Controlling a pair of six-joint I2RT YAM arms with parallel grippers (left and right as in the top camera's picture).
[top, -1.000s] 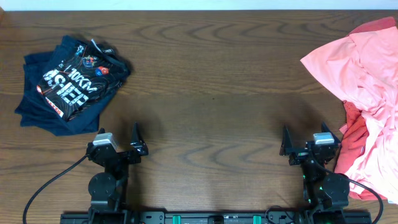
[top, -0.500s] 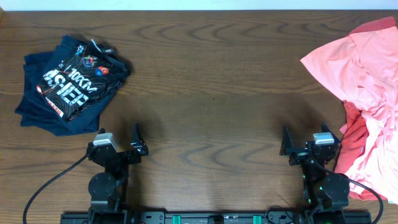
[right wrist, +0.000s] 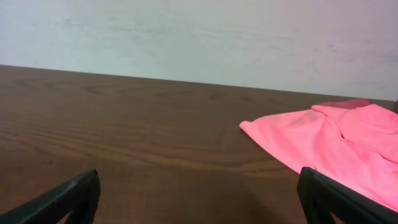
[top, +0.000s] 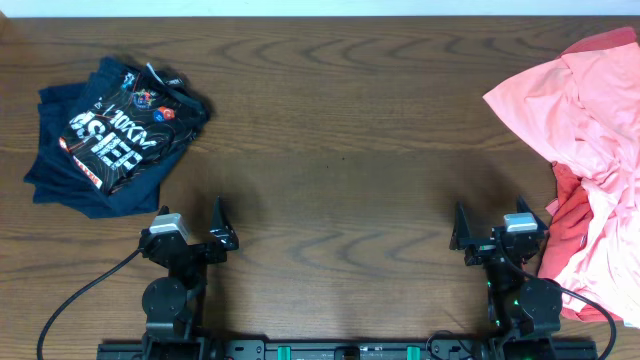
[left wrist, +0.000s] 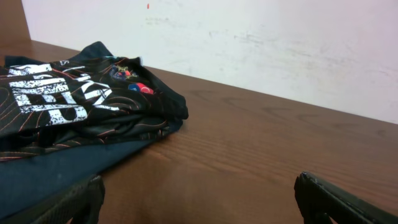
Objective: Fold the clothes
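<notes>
Both arms sit at the near edge. The left gripper (top: 190,218) and right gripper (top: 489,222) have their jaws wide apart and hold nothing. The dark shirt (top: 110,135) lies loosely bundled at the far left, and the pink heap (top: 590,130) sprawls along the right side, just beside the right gripper. No fold looks begun. The likely first move is to pinch a single layer at one edge of the heap, then drag it onto the bare table (top: 340,150) in the middle and flatten it before creasing.
</notes>
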